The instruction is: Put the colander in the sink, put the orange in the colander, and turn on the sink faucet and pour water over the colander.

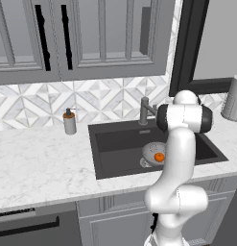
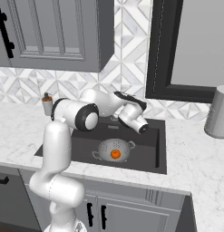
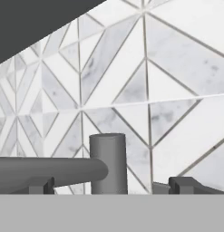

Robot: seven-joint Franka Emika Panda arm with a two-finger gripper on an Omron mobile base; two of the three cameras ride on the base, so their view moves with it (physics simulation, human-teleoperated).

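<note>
Gripper (image 3: 109, 185) jaws apart, straddling sink faucet (image 3: 108, 163); orange (image 2: 115, 154) in colander (image 2: 114, 149).

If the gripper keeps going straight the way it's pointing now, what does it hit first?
Most likely the sink faucet: its upright post stands dead ahead between the open jaws of the gripper, with tiled backsplash behind. How near it is can't be judged exactly.

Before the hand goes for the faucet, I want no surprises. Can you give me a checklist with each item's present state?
1. Colander sits in the sink: ok.
2. Orange lies in the colander: ok.
3. Hand open, nothing held: ok.
4. Faucet between the fingertips in the hand view: ok.
5. Water running: not ok, no stream shows.
6. Spout over the colander: cannot tell.
</note>
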